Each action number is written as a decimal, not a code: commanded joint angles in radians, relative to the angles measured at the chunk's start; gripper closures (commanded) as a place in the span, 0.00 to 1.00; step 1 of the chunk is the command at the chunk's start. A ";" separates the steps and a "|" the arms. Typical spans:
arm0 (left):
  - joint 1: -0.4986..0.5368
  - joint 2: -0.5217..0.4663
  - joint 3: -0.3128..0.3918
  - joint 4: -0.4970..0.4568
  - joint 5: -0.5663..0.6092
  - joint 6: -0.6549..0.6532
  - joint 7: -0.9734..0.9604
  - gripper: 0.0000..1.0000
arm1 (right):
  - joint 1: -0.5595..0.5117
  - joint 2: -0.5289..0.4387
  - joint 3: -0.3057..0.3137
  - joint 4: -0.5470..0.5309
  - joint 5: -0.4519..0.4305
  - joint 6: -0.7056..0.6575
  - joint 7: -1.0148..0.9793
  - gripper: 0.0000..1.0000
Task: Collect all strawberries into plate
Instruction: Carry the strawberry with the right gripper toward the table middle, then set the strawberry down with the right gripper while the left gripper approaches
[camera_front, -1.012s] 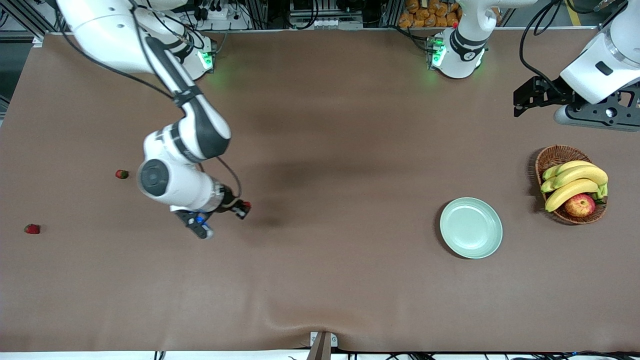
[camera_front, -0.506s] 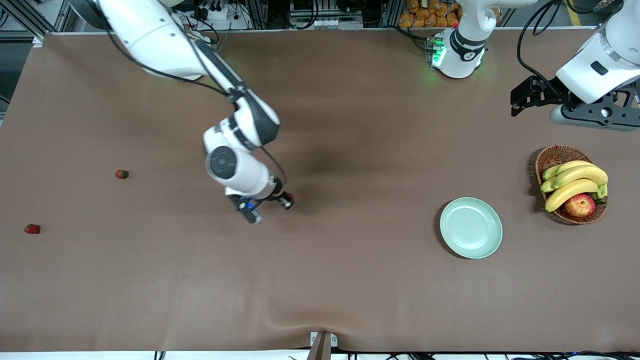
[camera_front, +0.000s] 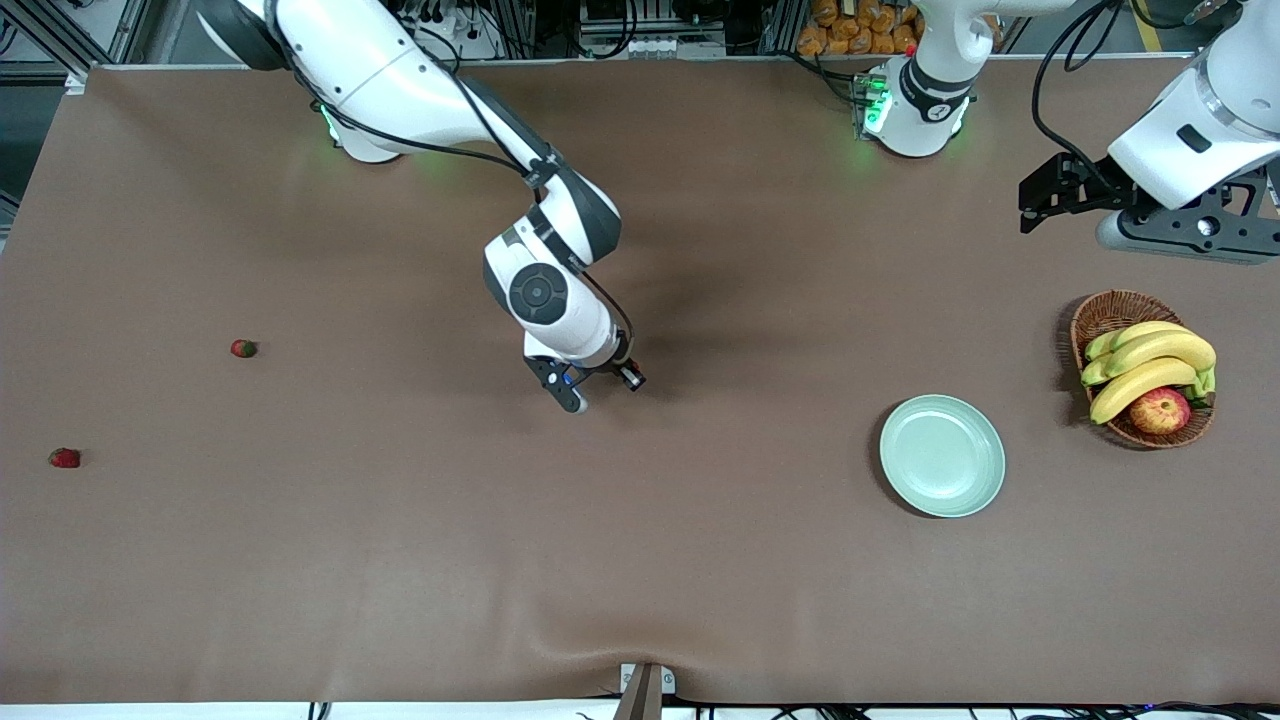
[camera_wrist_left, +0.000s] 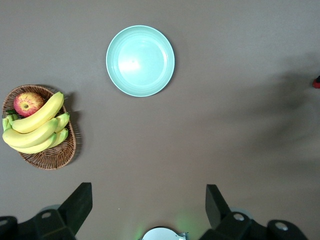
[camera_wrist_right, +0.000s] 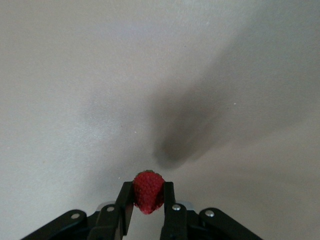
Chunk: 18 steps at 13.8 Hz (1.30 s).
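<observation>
My right gripper (camera_front: 628, 378) hangs over the middle of the table, shut on a red strawberry (camera_wrist_right: 148, 191) that pokes out between its black fingers (camera_wrist_right: 126, 200). Two more strawberries lie on the cloth toward the right arm's end: one (camera_front: 243, 348) farther from the front camera, the other (camera_front: 64, 458) nearer and close to the table's end. The pale green plate (camera_front: 942, 455) sits bare toward the left arm's end and also shows in the left wrist view (camera_wrist_left: 140, 60). My left gripper (camera_wrist_left: 147, 205) waits open, high above the table near the basket.
A brown wicker basket (camera_front: 1110, 310) holding bananas (camera_front: 1150, 365) and a red-yellow apple (camera_front: 1160, 410) stands beside the plate, closer to the left arm's end. Brown cloth (camera_front: 700, 560) covers the whole table.
The right arm has carried the strawberry from near the right arm's end to over the middle of the table, toward the plate. The left arm has barely shifted.
</observation>
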 joint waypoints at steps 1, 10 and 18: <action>0.002 0.000 -0.001 0.005 -0.017 -0.012 0.006 0.00 | 0.035 0.047 -0.026 0.036 -0.008 0.027 0.034 1.00; -0.059 0.089 -0.003 0.013 -0.028 0.014 -0.051 0.00 | 0.020 0.020 -0.047 0.132 -0.043 -0.127 0.057 0.00; -0.262 0.325 -0.003 0.045 -0.063 0.238 -0.217 0.00 | -0.140 -0.020 -0.056 0.384 -0.032 -0.529 -0.034 0.00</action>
